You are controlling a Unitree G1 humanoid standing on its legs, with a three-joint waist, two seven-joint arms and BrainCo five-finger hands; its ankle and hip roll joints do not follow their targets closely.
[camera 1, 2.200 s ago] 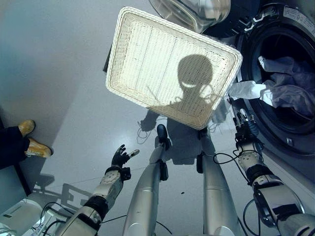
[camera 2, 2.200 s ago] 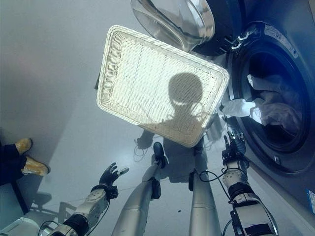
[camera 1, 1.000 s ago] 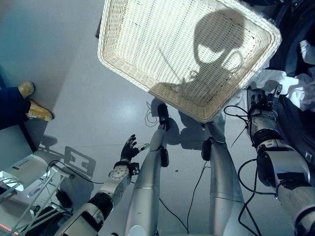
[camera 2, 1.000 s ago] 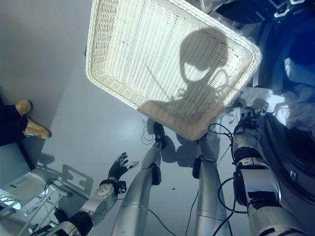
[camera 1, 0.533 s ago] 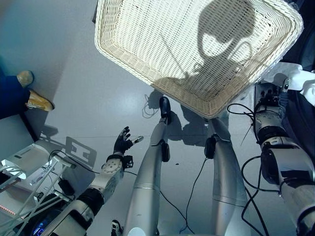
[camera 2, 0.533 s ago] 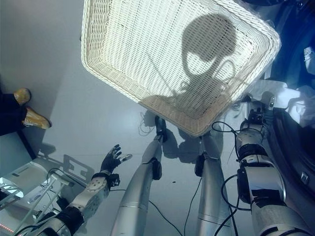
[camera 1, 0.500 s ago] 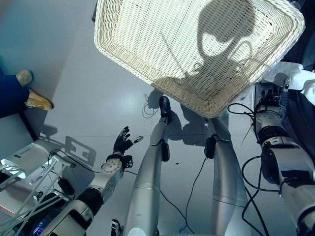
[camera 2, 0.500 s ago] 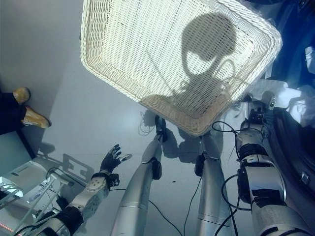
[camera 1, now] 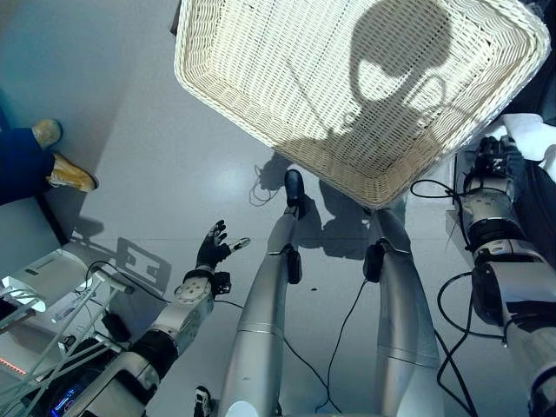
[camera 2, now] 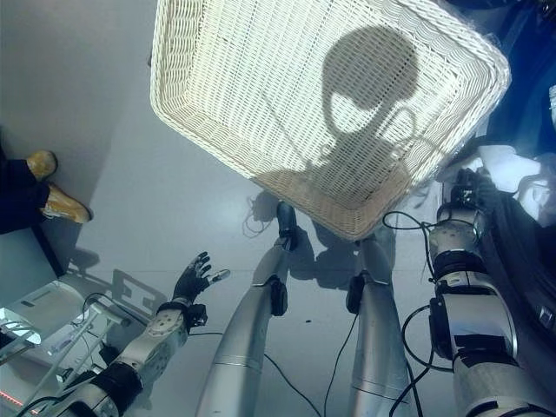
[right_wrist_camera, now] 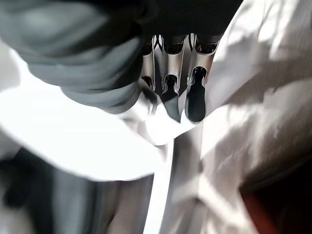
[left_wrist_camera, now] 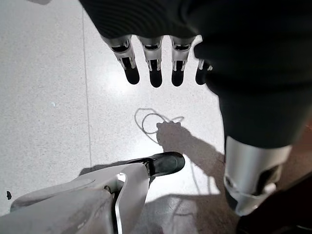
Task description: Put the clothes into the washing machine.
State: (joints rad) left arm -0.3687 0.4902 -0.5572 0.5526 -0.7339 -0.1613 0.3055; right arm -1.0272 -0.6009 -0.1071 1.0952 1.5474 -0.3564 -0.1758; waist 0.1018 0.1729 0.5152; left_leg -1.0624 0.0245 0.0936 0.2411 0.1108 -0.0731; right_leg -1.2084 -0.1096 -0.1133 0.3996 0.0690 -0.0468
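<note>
Right hand pressed straight fingers against crumpled white cloth beside the empty white wicker basket; left hand hung spread, holding nothing.

White cloth blurred in right wrist view; whether the right robot hand grips it or just presses: can't tell. Wicker basket cut off at the top edge. Person by the left edge cropped to shoes and a dark trouser leg.

right hand — reached further forward | fingers now against white clothes
</note>
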